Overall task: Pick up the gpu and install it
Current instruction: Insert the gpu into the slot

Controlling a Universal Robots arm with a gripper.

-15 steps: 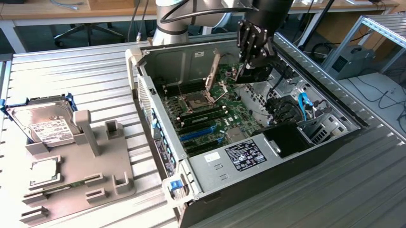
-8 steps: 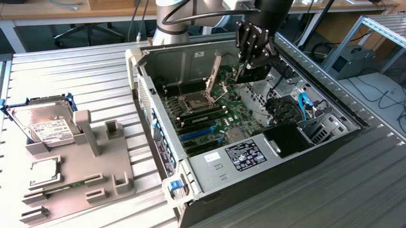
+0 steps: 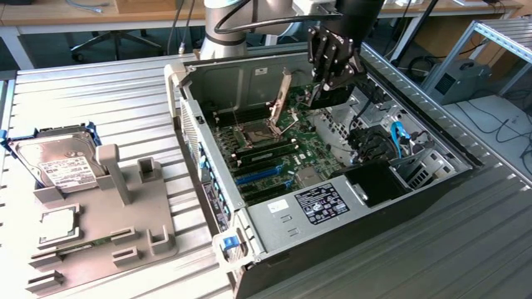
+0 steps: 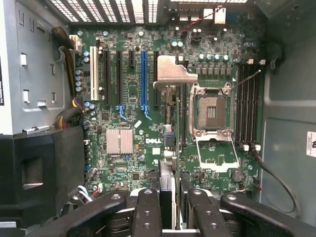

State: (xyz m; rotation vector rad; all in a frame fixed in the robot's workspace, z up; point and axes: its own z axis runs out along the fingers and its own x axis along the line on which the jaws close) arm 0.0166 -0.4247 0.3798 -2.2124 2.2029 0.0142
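wrist view shows the hand [image 4: 172, 207] clamped on the gpu [image 4: 173, 74], held edge-on over the motherboard [image 4: 129, 96], beside the blue slot [image 4: 144, 74]. to seat well, i judge, its edge must sit square over a slot and go straight down.

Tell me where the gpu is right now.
The gpu is held by the gripper above the far end of the open computer case; in the wrist view it hangs over the motherboard between the blue slot and the CPU socket.

surface: ribbed metal table [image 3: 91, 106] | behind: wooden desks [image 3: 75, 14] — office chair [image 3: 116, 42] | floor: cables [image 3: 499, 128]
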